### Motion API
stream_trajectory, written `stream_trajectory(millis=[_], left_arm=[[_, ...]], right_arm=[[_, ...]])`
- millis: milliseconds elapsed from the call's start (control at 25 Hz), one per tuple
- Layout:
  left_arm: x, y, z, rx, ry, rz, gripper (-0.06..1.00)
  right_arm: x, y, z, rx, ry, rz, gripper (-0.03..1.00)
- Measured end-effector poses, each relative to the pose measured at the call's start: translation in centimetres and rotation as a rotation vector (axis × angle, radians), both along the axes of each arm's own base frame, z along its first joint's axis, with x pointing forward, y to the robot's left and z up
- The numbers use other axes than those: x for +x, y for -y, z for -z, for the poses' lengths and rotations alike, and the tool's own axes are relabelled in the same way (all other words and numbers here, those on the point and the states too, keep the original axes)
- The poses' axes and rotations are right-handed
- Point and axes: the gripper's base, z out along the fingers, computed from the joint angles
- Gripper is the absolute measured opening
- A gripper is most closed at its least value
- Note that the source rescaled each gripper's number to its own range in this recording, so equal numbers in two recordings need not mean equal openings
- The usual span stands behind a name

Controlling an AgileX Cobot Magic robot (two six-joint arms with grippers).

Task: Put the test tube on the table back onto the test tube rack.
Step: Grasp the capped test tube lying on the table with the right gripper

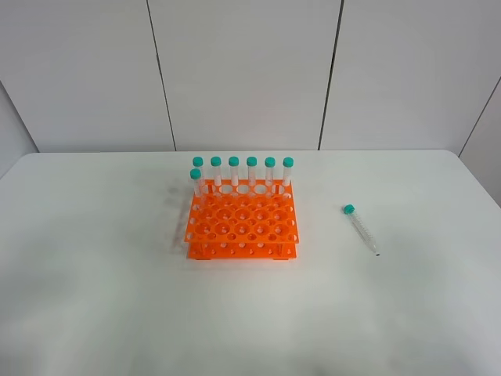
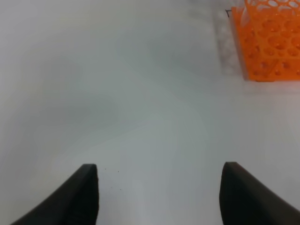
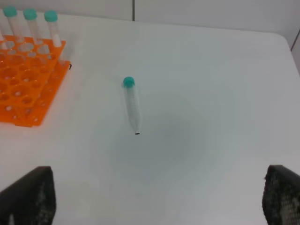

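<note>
Test tube [image 1: 361, 229] is lying flat on the table [image 1: 94, 298], off to the right of the test tube rack [image 1: 243, 227] and well apart from it. Its teal cap points toward the back wall and the pointed tip toward the front edge, angled a bit to the right. It's clear plastic, and I honestly can't tell if anything's inside.

The rack is the bright orange two-tier kind and sits around the middle of the table. It's holding seven capped tubes [image 1: 234, 168], all upright. Six fill the back row and one more stands in the leftmost hole of the next row forward. Every other hole in the grid is open.

Neither arm shows up in the high camera, so this is from the wrist cams. The left gripper [image 2: 159, 166] has its jaws spread wide with only bare table between them, and a corner of the rack [image 2: 269, 42] is off to one side. The right gripper [image 3: 159, 171] is also spread wide and holding nothing. The loose tube [image 3: 132, 105] lies out ahead of it, with the rack's edge [image 3: 23, 79] further over.
</note>
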Motion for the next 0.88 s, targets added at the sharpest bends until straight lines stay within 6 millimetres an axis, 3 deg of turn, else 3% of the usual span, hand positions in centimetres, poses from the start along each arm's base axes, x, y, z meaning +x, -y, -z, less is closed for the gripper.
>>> stream_trajectory(millis=[520,680,880], left_arm=[[0.0,0.0,0.0,0.0,0.0,0.0,0.8],[0.0,0.0,0.0,0.0,0.0,0.0,0.8],[0.0,0.0,0.0,0.0,0.0,0.0,0.8]], right_arm=[[0.7,0.0,-0.6,-0.004,-0.039,0.001,1.0],[3.5,-0.2,-2.9,-0.011,-0.156,0.001,1.0],[10.6,-0.5,-4.3,-0.024,-0.409,0.001,1.0]])
